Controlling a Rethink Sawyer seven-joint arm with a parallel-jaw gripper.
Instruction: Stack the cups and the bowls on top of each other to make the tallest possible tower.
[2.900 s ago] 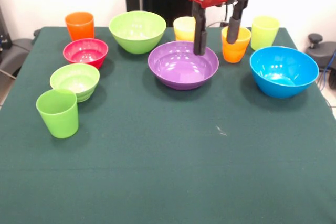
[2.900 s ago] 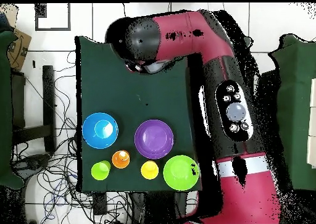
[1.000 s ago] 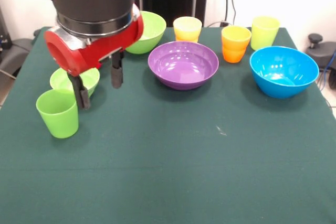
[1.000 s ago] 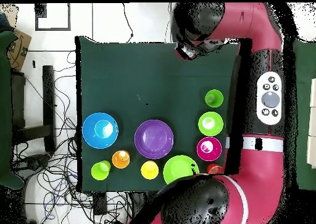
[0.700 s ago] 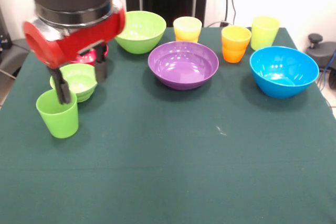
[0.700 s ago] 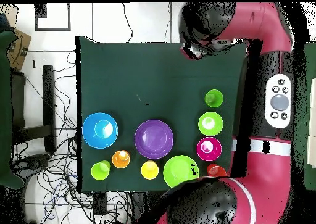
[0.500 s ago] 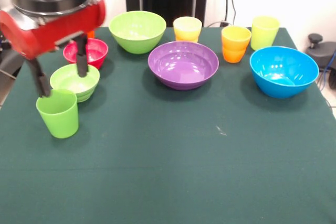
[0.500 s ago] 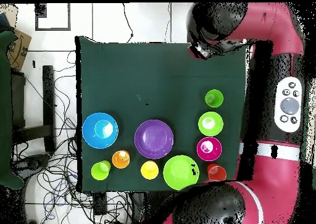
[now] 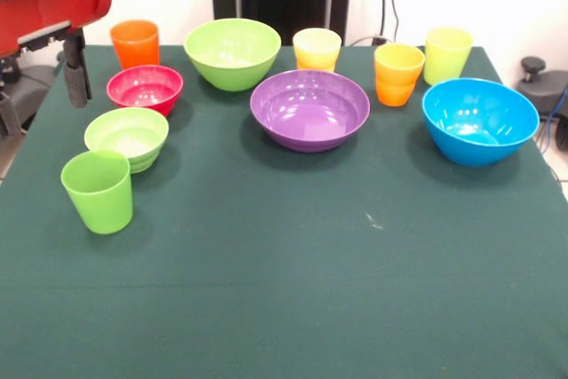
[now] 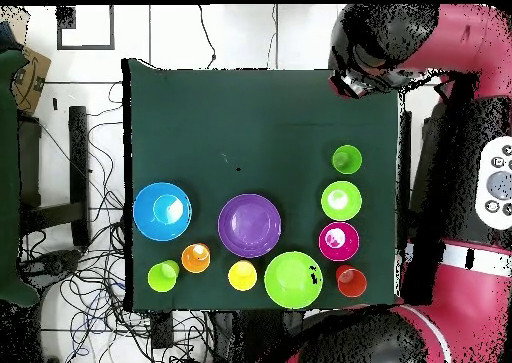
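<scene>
Cups and bowls all sit singly on the green tabletop (image 9: 293, 290); no tower is begun. Nearest, at about eight o'clock, stands the ribbed green cup (image 9: 98, 191), with the small lime bowl (image 9: 127, 137) just behind it and the small red bowl (image 9: 145, 89) beyond that. The purple bowl (image 9: 310, 109) holds the middle, the blue bowl (image 9: 479, 120) lies at three o'clock. Along the far row run the orange cup (image 9: 135, 43), the large lime bowl (image 9: 232, 52), the pale yellow cup (image 9: 317, 48), the orange-yellow cup (image 9: 398, 74) and the yellow-green cup (image 9: 447, 54).

A moment ago the gripper (image 9: 40, 86) hung in front of the green cup; now it has swung over the near left corner, empty, so that approach looks abandoned and nothing has been lifted. One finger (image 9: 76, 68) shows, the other is cut off at the edge, but the jaws are wide apart.
</scene>
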